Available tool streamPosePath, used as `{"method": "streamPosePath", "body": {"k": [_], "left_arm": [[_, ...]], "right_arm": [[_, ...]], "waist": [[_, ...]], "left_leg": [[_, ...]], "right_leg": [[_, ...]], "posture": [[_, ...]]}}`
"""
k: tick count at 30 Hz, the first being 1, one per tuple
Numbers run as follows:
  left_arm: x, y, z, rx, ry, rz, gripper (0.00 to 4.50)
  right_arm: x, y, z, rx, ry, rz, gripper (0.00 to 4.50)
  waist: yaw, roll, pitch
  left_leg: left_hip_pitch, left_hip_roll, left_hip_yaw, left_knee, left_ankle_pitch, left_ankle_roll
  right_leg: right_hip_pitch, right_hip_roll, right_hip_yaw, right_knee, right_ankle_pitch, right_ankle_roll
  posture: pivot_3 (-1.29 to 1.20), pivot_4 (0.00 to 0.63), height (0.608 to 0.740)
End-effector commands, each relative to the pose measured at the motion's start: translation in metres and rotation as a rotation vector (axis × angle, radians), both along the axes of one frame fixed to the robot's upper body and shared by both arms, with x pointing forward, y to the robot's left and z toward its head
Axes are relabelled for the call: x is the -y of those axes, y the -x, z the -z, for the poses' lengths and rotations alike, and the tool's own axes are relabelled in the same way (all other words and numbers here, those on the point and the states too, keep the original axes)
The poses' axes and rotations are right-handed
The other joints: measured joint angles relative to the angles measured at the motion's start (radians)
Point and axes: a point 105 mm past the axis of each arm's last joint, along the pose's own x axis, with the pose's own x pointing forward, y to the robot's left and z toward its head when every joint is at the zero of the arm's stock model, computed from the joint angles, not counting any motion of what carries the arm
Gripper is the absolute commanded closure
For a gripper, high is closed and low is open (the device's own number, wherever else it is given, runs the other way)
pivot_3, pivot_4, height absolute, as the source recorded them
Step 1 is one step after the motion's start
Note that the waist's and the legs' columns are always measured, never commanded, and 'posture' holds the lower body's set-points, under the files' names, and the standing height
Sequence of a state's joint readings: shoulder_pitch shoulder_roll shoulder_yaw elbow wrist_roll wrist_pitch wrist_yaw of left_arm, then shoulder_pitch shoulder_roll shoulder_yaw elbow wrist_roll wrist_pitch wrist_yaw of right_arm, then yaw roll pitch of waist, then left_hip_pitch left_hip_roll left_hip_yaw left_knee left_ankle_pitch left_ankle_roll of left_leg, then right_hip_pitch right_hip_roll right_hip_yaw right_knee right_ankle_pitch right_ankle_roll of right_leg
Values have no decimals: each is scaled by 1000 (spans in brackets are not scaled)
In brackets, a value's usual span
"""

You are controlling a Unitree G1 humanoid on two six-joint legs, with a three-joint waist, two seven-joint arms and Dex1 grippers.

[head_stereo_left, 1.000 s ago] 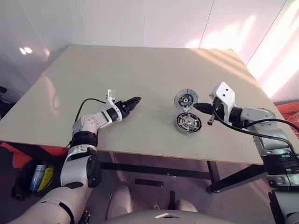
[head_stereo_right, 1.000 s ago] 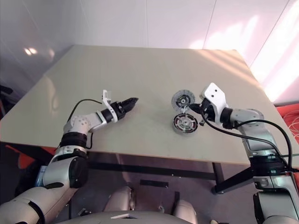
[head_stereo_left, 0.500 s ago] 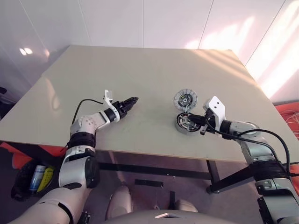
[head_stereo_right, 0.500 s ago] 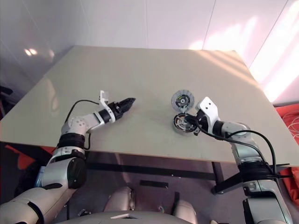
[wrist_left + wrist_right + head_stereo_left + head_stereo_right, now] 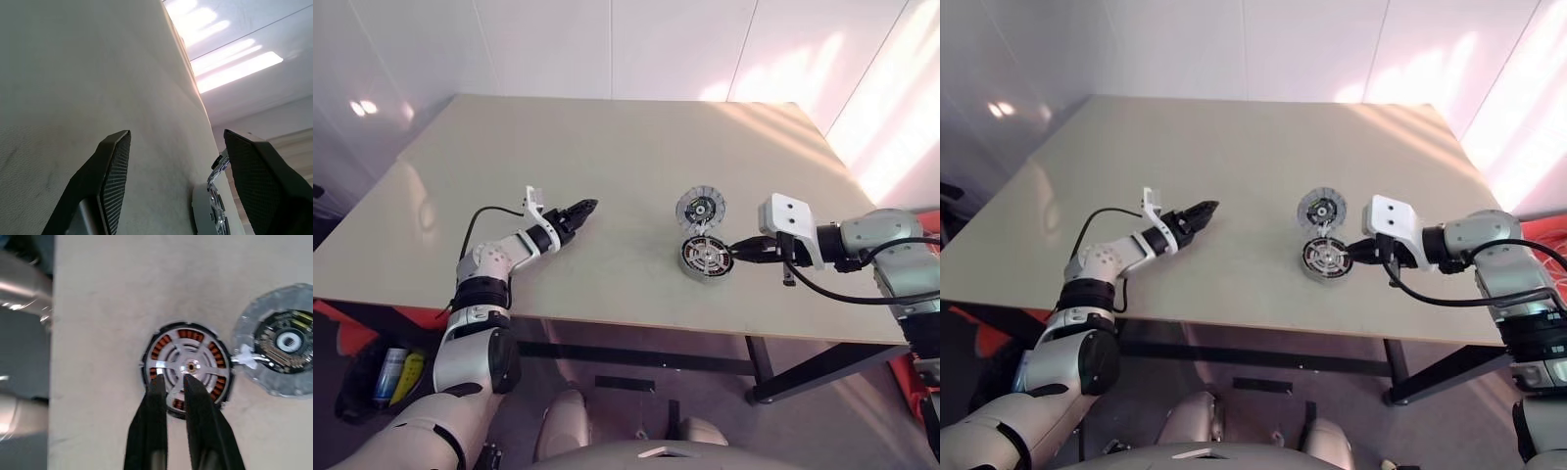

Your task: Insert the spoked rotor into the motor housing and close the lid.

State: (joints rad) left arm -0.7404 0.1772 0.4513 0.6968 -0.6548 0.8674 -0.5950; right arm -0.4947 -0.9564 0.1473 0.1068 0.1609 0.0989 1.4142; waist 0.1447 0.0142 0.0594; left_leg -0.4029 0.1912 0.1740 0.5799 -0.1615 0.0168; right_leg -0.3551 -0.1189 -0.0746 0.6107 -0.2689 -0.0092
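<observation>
Tabletop (image 5: 607, 147): a pale beige surface is carrying all the parts toward its right half.
Motor housing (image 5: 707, 258): it is sitting flat on the tabletop near the front edge, coppery windings showing around its inside.
Spoked rotor (image 5: 188, 367): it is lying inside the housing, its pale spokes crossing over the windings and its small hub sitting at the centre.
Lid (image 5: 701, 208): it is lying flat on the tabletop just behind the housing, inner face up, joined to it by a short pale connector; the housing is standing uncovered.
Right claw (image 5: 172, 381): it is hanging just above the right rim of the housing, pointing toward the hub, fingers parted by a narrow gap and gripping nothing.
Left claw (image 5: 579, 209): it is hovering low over bare tabletop well to the left of the parts, fingers standing wide apart and holding nothing.
</observation>
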Motion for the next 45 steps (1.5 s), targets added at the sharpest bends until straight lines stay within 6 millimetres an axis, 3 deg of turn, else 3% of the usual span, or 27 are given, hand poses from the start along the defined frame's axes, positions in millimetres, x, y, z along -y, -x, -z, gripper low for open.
{"method": "streamPosePath", "body": {"k": [1,5,12,25,40,43,45], "left_arm": [[-9,-5,-26,103,-8,-21,1275],[-10,-3,-32,133,-31,-15,1275],[-13,0,-30,140,-46,-30,1275],[-22,7,-26,130,-53,-66,1275],[-20,6,-23,127,-49,-77,1275],[-23,8,-21,124,-49,-89,1275],[-24,8,-20,123,-48,-94,1275]], "right_arm": [[-2,4,3,-3,153,-152,2582],[-4,1,15,-9,300,-283,1269],[-15,-15,24,12,435,-434,1269],[0,-17,43,-31,491,-451,1269],[-7,-30,52,-17,529,-447,1269],[-12,-32,54,-12,523,-452,1843],[-14,-34,54,-5,517,-452,2479]], "waist": [[1,0,0],[0,0,0],[-9,0,0],[-21,0,0],[-31,-1,0],[-42,-1,0],[-43,-1,0]], "left_leg": [[0,0,0,0,0,0],[-1,0,0,2,0,0],[-2,0,0,4,0,0],[-9,1,0,18,-3,5],[-3,1,0,18,-3,4],[1,1,0,18,-3,4],[1,1,0,18,-3,4]], "right_leg": [[0,0,0,1,0,0],[0,0,0,1,0,0],[-3,0,1,6,0,0],[-7,0,2,14,0,-1],[-3,0,4,15,1,-2],[0,0,5,15,1,-2],[1,0,5,15,1,-2]], "posture": [[0,0,740],[0,0,740],[0,0,740],[0,0,740],[0,0,740],[0,0,740],[0,0,740]]}}
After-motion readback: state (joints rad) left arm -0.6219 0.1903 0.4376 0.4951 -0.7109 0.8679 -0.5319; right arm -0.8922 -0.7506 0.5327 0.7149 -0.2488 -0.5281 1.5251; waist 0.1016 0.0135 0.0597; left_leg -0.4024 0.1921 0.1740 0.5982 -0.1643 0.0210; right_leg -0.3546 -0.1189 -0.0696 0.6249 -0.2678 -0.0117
